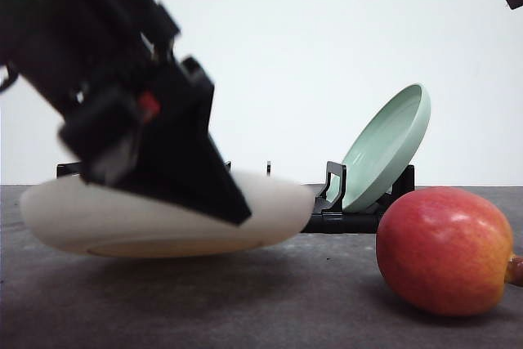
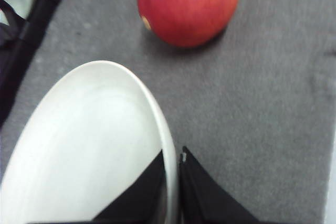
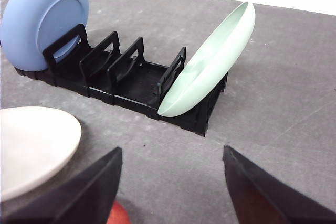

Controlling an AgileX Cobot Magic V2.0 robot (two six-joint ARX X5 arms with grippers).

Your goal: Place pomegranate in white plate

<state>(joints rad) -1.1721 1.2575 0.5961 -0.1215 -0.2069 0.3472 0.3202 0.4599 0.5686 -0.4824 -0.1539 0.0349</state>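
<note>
Left gripper (image 1: 233, 210) sits right up front, pinched shut on the rim of the white plate (image 1: 73, 218), one finger inside, one outside. Pomegranate (image 1: 445, 249) lies on the grey mat (image 1: 327, 300) at about 3 o'clock from the plate, apart from it. Right wrist cam shows the right gripper (image 3: 173, 182) spread wide and holding nothing, plus a blue plate (image 3: 42, 17) in the black rack (image 3: 131, 85) that the front view hides behind the arm. Pale green plate (image 1: 388, 145) leans in the rack's other end.
</note>
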